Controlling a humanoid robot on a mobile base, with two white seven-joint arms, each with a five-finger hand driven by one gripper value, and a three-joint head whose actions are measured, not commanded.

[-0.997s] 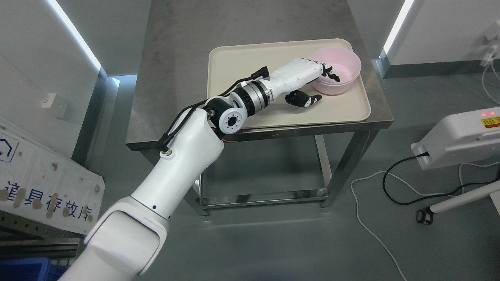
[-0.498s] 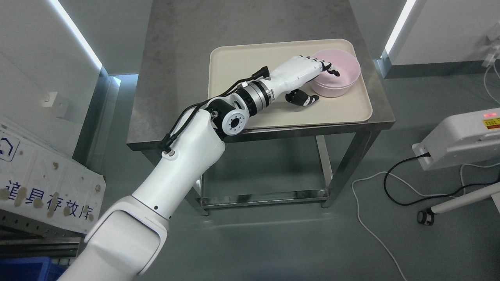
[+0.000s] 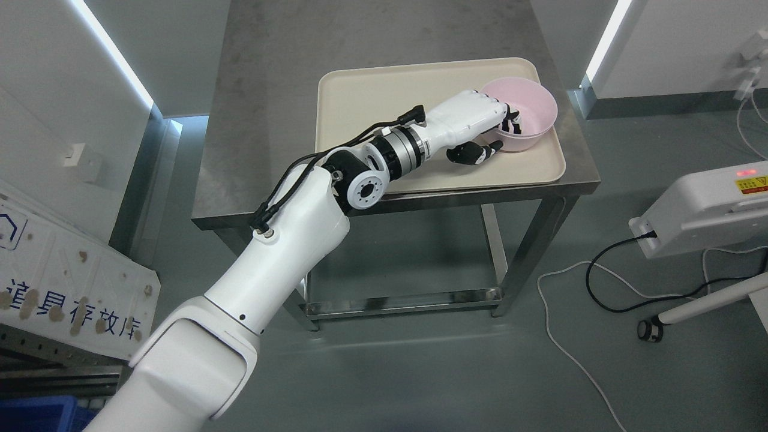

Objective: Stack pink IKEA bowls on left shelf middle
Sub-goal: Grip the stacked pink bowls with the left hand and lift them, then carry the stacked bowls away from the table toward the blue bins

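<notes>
Steel table (image 3: 270,90) — left hand (image 3: 480,123) grips pink bowl (image 3: 531,111).

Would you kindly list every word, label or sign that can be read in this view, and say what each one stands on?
"道具存放库": blue characters on the white panel leaning at lower left, partly smudged.
Yellow warning label on the white device at right: too small to read.
No print shows on the pink bowl, the tray or the left hand.

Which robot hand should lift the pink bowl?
The left hand. Its fingers hook over the pink bowl's near rim and its thumb sits outside, on the tray. The right hand isn't in view.
</notes>
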